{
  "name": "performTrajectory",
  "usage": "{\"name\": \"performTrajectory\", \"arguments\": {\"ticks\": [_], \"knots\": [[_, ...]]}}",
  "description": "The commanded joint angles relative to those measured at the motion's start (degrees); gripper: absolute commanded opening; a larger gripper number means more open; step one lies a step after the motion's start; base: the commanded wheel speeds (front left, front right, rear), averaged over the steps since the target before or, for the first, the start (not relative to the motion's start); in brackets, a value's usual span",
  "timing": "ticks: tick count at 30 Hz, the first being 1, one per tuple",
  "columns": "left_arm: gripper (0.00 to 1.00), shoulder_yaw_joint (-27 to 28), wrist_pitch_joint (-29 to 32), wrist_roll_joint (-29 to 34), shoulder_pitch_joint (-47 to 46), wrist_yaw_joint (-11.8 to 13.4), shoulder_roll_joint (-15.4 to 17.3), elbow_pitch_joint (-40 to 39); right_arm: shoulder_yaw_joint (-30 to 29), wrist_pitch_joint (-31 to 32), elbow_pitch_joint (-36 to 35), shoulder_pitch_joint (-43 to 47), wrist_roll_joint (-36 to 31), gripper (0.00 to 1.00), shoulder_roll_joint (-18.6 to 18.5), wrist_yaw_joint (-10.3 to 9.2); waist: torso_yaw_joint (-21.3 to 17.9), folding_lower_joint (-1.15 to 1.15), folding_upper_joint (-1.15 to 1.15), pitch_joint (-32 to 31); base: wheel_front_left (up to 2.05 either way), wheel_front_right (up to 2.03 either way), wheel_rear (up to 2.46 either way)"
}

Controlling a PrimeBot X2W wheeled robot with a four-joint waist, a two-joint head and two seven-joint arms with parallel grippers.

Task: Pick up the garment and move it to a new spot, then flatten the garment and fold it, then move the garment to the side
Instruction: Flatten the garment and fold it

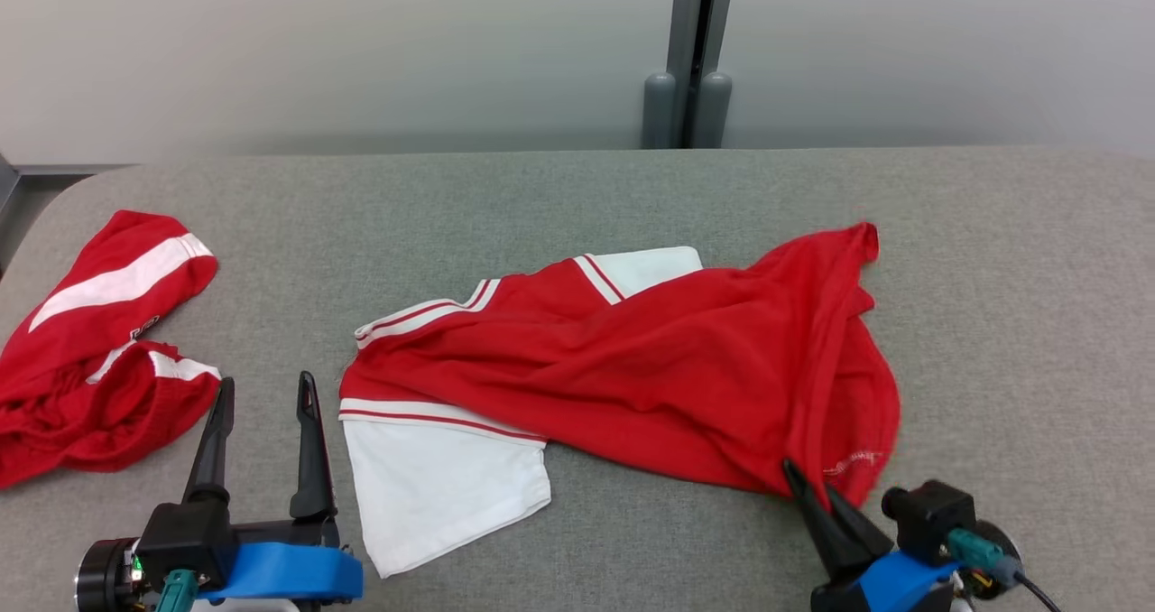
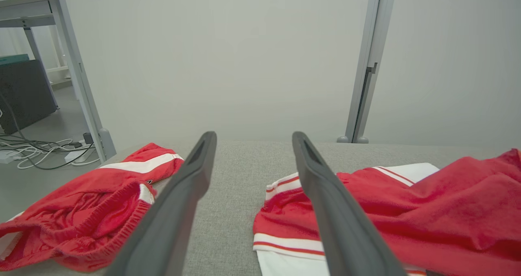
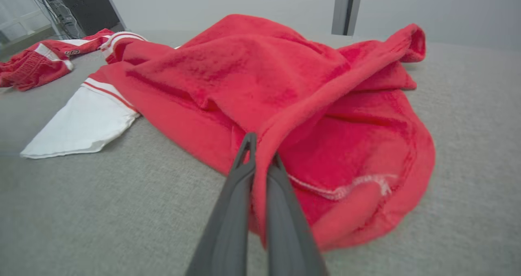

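Garment (image 1: 650,368) is lying crumpled, bunching rightward. Right gripper (image 1: 812,484) is pinching its near-right edge, probably to pull it flat; left gripper (image 1: 266,379) is hovering spread, empty.

The garment (image 1: 632,359) is soft, matt cloth, red with white panels, and its knit looks slightly fuzzy up close. The counter (image 1: 577,197) is covered in grey woven fabric, matt and coarse-grained. At the left, the red shorts (image 1: 90,359) are of similar cloth with a ribbed band. The left tool (image 1: 266,379) and right tool (image 1: 809,477) have smooth, matt dark fingers, seemingly plastic.
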Motion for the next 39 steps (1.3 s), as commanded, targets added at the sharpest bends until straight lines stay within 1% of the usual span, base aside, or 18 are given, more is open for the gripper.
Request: {"name": "performTrajectory", "arguments": {"ticks": [1,6,9,12,18,22,26,33,39], "knots": [[1.0,0.03,-0.16,0.3,0.15,-0.05,-0.06,0.04,0.07,0.18,-0.54,1.01,0.36,0.0,-0.33,0.01,-0.54,0.0,0.0,-0.53,0.0,0.0,0.0],[1.0,0.15,-0.16,0.38,0.91,-0.38,-0.09,-0.23,0.5,5.35,-12.74,9.31,2.76,0.0,-1.06,0.01,-1.74,0.0,0.0,-0.55,0.0,0.0,0.0],[1.0,0.37,-0.16,0.47,0.76,-0.46,-0.1,-0.39,-0.13,8.2,-18.46,12.69,3.54,0.0,-1.09,0.01,-2.32,0.0,0.0,-0.13,0.0,0.0,0.0],[1.0,0.18,-0.16,0.54,0.36,-0.45,-0.12,-0.4,-1.4,9.98,-21.11,13.95,2.57,0.0,-1.77,0.01,-2.59,0.0,0.0,0.21,0.0,0.0,0.0],[1.0,-0.27,-0.16,0.51,-0.42,-0.71,-0.16,-0.05,-3.19,10.76,-21.61,12.83,2.36,0.0,-1.84,0.01,-2.25,0.0,0.0,0.26,0.0,0.0,0.0],[1.0,-0.22,-0.16,0.44,-0.4,-0.72,-0.2,-0.18,-3.97,10.1,-19.87,9.78,2.71,0.0,-2.27,0.01,-1.83,0.0,0.0,0.51,0.0,0.0,0.0],[1.0,-0.48,-0.16,0.41,-0.85,-0.72,-0.22,-0.2,-5.66,9.05,-15.49,5.25,3.32,0.0,-3.2,0.01,-0.98,0.0,0.0,1.18,0.0,0.0,0.0],[1.0,-1.22,-0.16,0.29,-2.67,-0.65,-0.25,0.08,-8.79,7.23,-3.79,-3.91,3.99,0.0,-7.02,0.01,1.67,0.0,0.0,3.1,0.0,0.0,0.0],[1.0,-1.61,-0.16,0.04,-3.57,-0.61,-0.28,0.61,-8.82,4.75,7.64,-13.05,5.79,0.0,-7.12,0.01,3.28,0.0,0.0,3.95,0.0,0.0,0.0]]}}
